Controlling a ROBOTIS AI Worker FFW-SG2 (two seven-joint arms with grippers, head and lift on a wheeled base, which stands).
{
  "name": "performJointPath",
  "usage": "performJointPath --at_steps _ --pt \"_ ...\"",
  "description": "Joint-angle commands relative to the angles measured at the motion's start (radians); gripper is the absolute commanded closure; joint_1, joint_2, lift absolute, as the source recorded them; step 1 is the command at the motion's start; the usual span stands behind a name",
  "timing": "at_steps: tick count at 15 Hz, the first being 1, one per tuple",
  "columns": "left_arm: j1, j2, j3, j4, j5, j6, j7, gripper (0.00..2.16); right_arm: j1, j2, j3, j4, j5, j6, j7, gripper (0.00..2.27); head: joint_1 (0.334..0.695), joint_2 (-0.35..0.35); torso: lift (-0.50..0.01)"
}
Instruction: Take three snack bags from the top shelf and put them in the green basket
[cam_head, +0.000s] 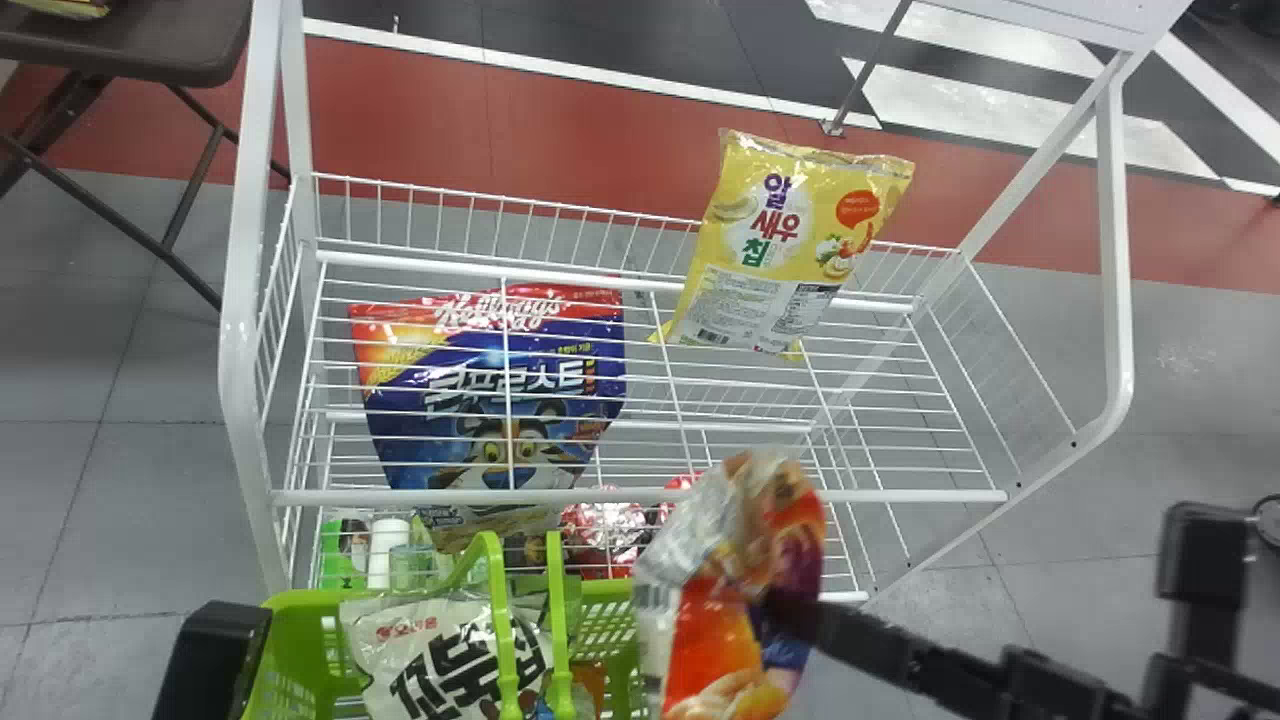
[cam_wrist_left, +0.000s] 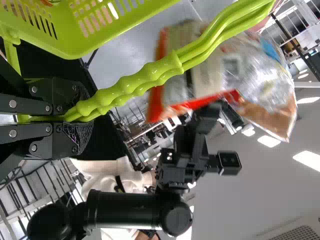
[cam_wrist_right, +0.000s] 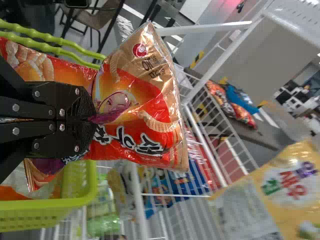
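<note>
Near the basket's edge (cam_head: 290, 600) (open floor (cam_head: 1190, 400) rightward), right end effector (cam_head: 790, 612) grips snack bag (cam_head: 715, 640); left (cam_head: 212, 655), handles (cam_head: 498, 610).

glossy plastic snack bag (cam_wrist_right: 145, 100); smooth plastic basket (cam_wrist_right: 45, 212); white wire shelf (cam_head: 640, 495).

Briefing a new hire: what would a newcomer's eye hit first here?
Probably the red-orange snack bag, gripped by the right jaws near the basket's handles. Then the yellow snack bag leaning at the back right of the top shelf, and the bright green basket at the front, its handles in the left jaws.
</note>
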Motion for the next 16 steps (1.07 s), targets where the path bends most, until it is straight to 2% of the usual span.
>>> performJointPath --at_steps 1,5,6,7,9,11,12,13,14,16 --pt "-0.001 0.002 0.006 -0.001 0.0 0.007 0.0 1.16 0.021 0.004 0.092 0.029 0.052 0.02 -0.012 2.07 0.695 -0.35 -0.04" --pt "-0.017 0.002 0.011 0.003 0.002 0.01 0.0 1.16 0.068 0.004 0.285 0.105 0.121 0.02 -0.063 2.07 0.695 -0.35 -0.04" --pt "-0.021 0.002 0.011 0.003 0.003 0.01 0.0 1.16 0.082 0.004 0.341 0.122 0.148 0.02 -0.095 2.07 0.695 -0.35 -0.04" --pt "-0.026 0.0 0.009 0.004 0.006 0.01 0.0 1.16 0.097 -0.012 0.4 0.144 0.191 0.02 -0.151 2.07 0.695 -0.35 -0.04" --pt "-0.027 0.005 0.012 0.003 0.008 0.016 0.0 1.16 0.102 -0.051 0.44 0.205 0.222 0.02 -0.208 2.07 0.695 -0.35 -0.04" --pt "-0.029 0.003 0.014 0.007 0.006 0.016 0.0 1.16 0.102 -0.052 0.428 0.213 0.257 0.02 -0.227 2.05 0.695 -0.35 -0.04" --pt "-0.029 0.0 0.011 0.007 0.005 0.016 0.0 1.16 0.103 -0.049 0.405 0.21 0.259 0.02 -0.237 1.57 0.695 -0.35 -0.04" --pt "-0.029 0.0 0.008 0.007 0.003 0.016 0.001 1.16 0.103 -0.044 0.385 0.202 0.26 0.02 -0.242 0.63 0.695 -0.35 -0.04" --pt "-0.032 0.0 0.003 0.007 0.003 0.016 0.004 1.16 0.111 -0.04 0.367 0.198 0.26 0.02 -0.234 0.0 0.695 -0.35 -0.04" --pt "-0.032 0.0 0.002 0.007 0.002 0.019 0.008 1.16 0.117 -0.014 0.328 0.178 0.25 0.02 -0.168 0.0 0.695 -0.35 -0.04"
